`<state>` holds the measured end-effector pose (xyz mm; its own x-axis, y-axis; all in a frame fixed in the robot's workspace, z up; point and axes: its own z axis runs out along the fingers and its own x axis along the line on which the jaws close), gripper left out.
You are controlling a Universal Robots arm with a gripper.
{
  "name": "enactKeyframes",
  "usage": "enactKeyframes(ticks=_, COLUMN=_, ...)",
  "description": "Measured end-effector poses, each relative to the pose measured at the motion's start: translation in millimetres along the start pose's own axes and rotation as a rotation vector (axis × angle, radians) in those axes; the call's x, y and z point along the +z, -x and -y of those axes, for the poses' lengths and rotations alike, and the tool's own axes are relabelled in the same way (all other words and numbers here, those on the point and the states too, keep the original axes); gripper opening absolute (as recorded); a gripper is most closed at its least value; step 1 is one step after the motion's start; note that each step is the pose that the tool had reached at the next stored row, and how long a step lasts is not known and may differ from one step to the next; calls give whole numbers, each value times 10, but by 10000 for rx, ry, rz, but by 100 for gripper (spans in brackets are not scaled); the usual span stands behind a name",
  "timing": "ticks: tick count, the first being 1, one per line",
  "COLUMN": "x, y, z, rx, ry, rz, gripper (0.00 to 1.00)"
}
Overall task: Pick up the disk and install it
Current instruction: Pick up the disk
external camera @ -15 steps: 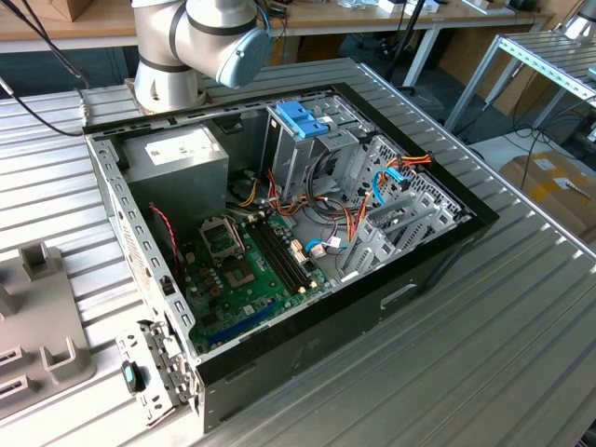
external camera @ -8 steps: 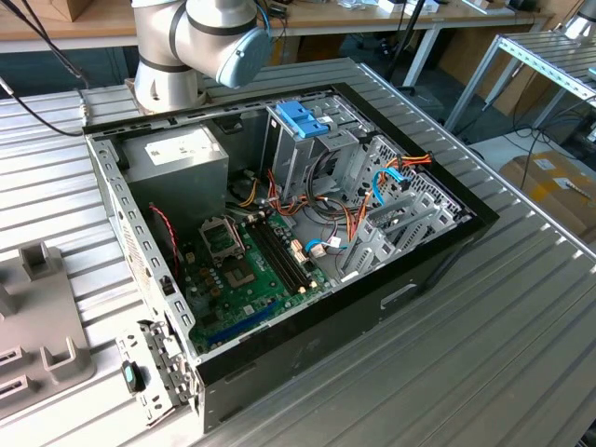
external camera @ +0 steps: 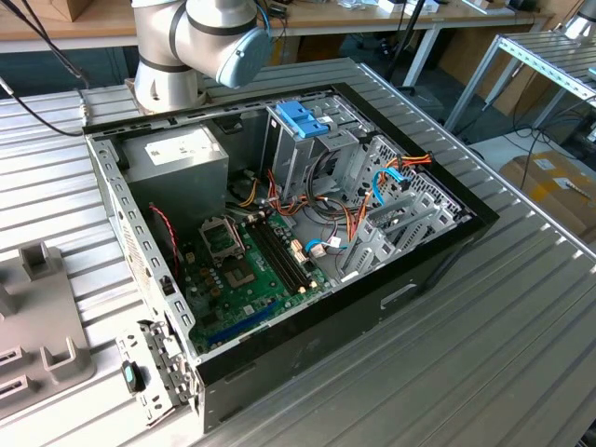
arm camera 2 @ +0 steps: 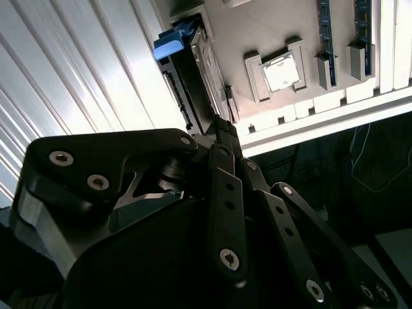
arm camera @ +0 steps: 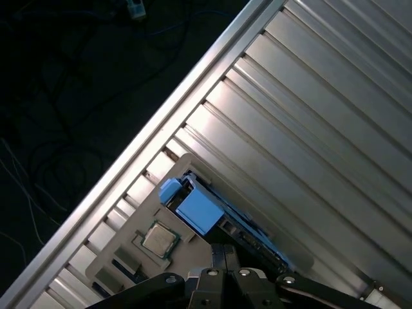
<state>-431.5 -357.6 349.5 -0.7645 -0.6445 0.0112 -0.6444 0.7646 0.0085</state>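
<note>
In both wrist views the disk (arm camera: 201, 210) (arm camera 2: 175, 44) stands on edge in a slot of a grey holder plate (arm camera: 151, 199), and its light-blue carrier rail faces the camera. My gripper (arm camera: 226, 254) (arm camera 2: 224, 132) hangs right over the end of the disk opposite that blue end. Its black fingertips are drawn together with no visible gap. I cannot tell whether they touch the disk. The open computer case (external camera: 279, 233) lies on the table in the exterior view, with a metal drive cage (external camera: 307, 140) topped by a blue bracket at its far side.
The holder plate also carries a processor chip (arm camera: 159, 239) (arm camera 2: 283, 71) and sits close to the ribbed table's edge (arm camera: 161, 129), beyond which is dark floor with cables. The arm's base (external camera: 186, 47) stands behind the case. A grey fixture (external camera: 37, 317) lies at the exterior view's left.
</note>
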Motion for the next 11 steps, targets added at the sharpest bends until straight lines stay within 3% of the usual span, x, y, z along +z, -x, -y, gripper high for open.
enactKeyframes(ticks=11, x=0, y=0, z=0, rx=-1040, ry=-12, rz=-9, gripper=11)
